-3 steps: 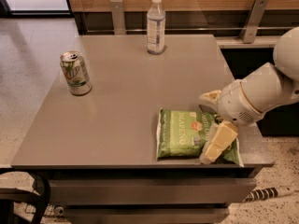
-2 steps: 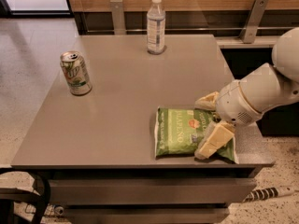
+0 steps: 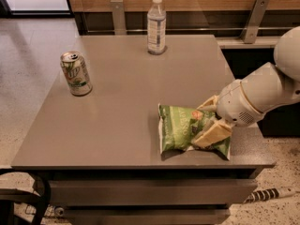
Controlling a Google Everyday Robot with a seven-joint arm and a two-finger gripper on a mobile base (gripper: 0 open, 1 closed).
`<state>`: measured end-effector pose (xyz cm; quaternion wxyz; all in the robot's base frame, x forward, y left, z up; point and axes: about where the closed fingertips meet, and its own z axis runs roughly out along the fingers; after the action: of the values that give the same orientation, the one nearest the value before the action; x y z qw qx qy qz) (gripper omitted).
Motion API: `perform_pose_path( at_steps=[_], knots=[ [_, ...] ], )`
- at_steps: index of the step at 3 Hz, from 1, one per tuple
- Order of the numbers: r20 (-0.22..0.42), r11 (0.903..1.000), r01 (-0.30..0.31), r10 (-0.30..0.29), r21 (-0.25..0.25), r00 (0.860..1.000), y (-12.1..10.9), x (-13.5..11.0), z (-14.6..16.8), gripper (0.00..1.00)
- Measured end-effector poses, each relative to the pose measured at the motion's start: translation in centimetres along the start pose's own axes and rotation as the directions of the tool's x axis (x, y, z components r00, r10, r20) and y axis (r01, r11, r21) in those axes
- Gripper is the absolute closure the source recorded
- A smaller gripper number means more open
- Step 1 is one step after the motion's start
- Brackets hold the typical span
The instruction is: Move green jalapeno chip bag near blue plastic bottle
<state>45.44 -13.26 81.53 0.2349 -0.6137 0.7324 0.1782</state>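
Observation:
The green jalapeno chip bag point(image 3: 179, 129) lies near the table's front right edge, crumpled at its right side. My gripper point(image 3: 204, 123) comes in from the right on a white arm. Its two cream fingers point(image 3: 212, 133) pinch the bag's right part from the far and near sides. The blue plastic bottle point(image 3: 156, 25), clear with a white cap, stands upright at the table's far edge, well away from the bag.
A green-and-white soda can point(image 3: 76, 73) stands upright at the left of the grey table point(image 3: 126, 88). A wooden counter with metal brackets point(image 3: 256, 18) runs behind the table. The floor lies to the left and right.
The fingers have closed in on the bag's right side. The bag has gone from flat to crumpled, its right end drawn in slightly left.

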Motion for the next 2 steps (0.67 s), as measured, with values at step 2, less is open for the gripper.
perform_pose_path(
  at_steps=[2],
  knots=[
    [0.000, 1.0000, 0.001, -0.001, 0.000, 1.000, 0.01, -0.35, -0.45, 1.00]
  ],
)
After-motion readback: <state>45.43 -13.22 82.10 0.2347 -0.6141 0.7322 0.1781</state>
